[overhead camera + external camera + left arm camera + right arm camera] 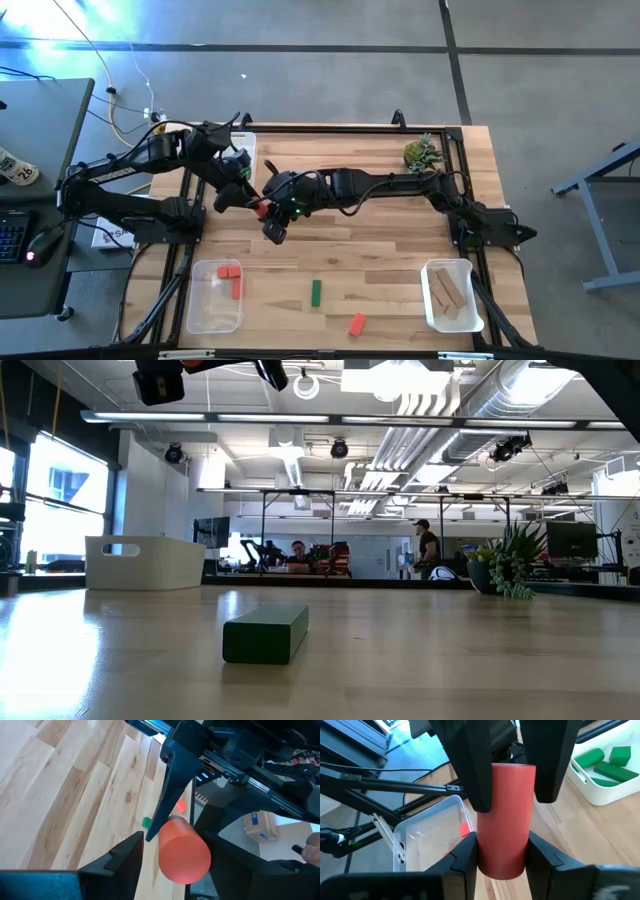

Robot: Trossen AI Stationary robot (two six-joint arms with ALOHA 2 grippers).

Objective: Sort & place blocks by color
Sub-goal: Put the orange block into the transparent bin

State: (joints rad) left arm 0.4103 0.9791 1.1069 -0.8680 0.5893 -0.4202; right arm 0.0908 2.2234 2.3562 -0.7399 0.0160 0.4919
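Wooden desk [360, 210]: both grippers meet mid-air over centre. Right gripper [502, 852] fingers closed on red cylinder [506, 815]; left gripper [172, 857] fingers open around it. One green block [316, 292], one red block [357, 324] loose.

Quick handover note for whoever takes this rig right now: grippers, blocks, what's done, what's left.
Right gripper: shut on a red cylinder, held in the air over the table's middle.
Left gripper: open, fingers either side of the same cylinder, not clamped; looks like a handover.
Done: red blocks in the front left tray, tan blocks in the front right tray, green blocks in the white bin.
Left: finish the cylinder; loose on the table are a green block and a red block.
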